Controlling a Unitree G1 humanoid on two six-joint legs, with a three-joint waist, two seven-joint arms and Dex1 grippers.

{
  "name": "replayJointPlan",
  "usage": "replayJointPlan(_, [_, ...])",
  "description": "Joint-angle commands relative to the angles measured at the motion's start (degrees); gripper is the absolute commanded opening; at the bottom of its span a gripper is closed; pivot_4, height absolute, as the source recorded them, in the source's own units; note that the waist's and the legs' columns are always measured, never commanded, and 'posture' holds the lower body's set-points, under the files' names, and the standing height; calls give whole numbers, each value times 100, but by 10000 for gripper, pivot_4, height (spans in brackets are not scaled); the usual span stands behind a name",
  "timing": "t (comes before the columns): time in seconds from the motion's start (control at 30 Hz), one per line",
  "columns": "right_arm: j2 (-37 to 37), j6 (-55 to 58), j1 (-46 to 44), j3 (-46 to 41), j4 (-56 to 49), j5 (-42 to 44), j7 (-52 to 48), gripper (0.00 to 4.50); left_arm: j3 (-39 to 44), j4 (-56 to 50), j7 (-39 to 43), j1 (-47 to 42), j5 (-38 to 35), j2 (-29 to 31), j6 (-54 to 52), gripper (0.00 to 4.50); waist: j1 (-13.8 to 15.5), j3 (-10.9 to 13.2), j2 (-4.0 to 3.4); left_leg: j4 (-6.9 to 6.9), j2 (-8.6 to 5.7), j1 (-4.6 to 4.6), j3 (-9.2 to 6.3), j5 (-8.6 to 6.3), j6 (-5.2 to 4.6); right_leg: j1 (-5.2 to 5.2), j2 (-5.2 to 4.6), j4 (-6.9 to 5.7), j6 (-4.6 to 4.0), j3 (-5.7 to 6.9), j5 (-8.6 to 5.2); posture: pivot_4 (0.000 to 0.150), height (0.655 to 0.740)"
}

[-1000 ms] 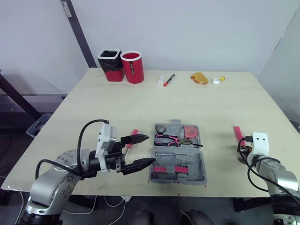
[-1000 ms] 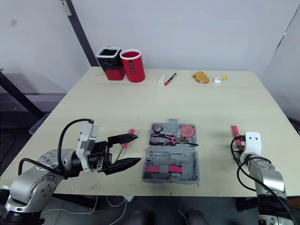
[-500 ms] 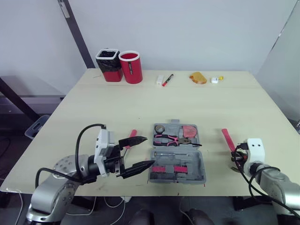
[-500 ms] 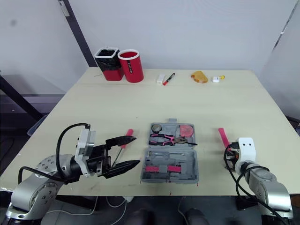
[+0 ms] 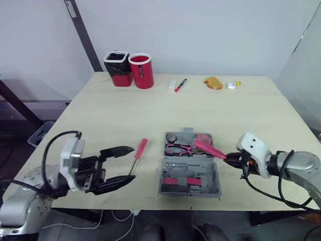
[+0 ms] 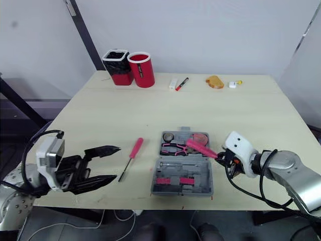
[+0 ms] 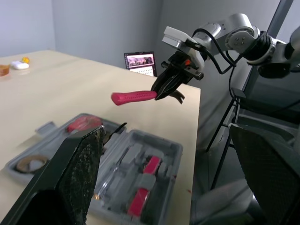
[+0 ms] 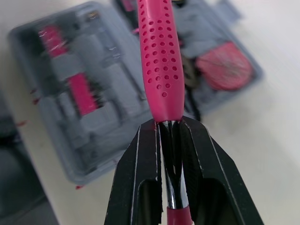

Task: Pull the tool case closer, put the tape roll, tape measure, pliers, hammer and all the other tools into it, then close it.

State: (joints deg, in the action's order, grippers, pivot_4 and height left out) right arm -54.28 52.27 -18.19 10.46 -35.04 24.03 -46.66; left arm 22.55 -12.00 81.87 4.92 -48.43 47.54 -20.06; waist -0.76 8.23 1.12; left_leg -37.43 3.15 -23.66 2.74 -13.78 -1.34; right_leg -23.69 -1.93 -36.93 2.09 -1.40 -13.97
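The grey tool case point(image 5: 216, 184) lies open near the table's front edge. It holds a tape roll point(image 5: 172, 137), pink-handled pliers point(image 5: 178, 149) and a pink tape measure point(image 5: 202, 138). My right gripper point(image 5: 231, 159) is shut on the dark shaft of a pink-handled tool point(image 8: 161, 61). That handle point(image 5: 209, 149) points left, above the case's right side, and the tool's claw head shows on the far side of the fingers. A red screwdriver point(image 5: 139, 150) lies on the table left of the case. My left gripper point(image 5: 129, 163) stands open and empty just left of the screwdriver, its fingers point(image 7: 79, 173) wide apart.
Two red cups point(image 5: 142, 71) stand at the back left. A marker point(image 5: 180, 85), a white block point(image 5: 172, 86), an orange object point(image 5: 213, 83) and a small white item point(image 5: 231, 86) lie along the far edge. A screen point(image 7: 140, 63) stands beyond the table.
My right gripper has swung left from the table's right edge, bringing the pink-handled tool over the case. My left gripper has drawn back left, uncovering the screwdriver.
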Motion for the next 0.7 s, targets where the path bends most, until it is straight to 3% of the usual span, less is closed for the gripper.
replayJointPlan(0.03, [-195,143,-834,1165,-15,-512,-520,916,246,450,433,-25,214,222,312,45000,-20,1,1,0,4,5,0,0,0,-3,1,0,-1,-2,1,1500,7400])
replayJointPlan(0.13, [-152,204,-1284,1823,160,-849,-699,915,247,526,511,-63,243,245,345,45000,18,4,7,3,8,-7,-3,0,0,-16,-8,0,-7,8,3,1500,7400])
replayJointPlan(0.3, [545,532,-2050,2599,650,-1273,-604,914,242,538,560,-97,314,284,353,45000,0,7,12,0,5,-10,1,0,0,-17,-14,-2,-6,-1,5,1500,7400])
replayJointPlan(0.7, [1281,1096,-2805,3302,1141,-1591,-662,913,100,222,371,-122,378,248,252,45000,3,6,14,1,5,-10,2,0,1,-16,-11,-6,-7,7,5,1500,7400])
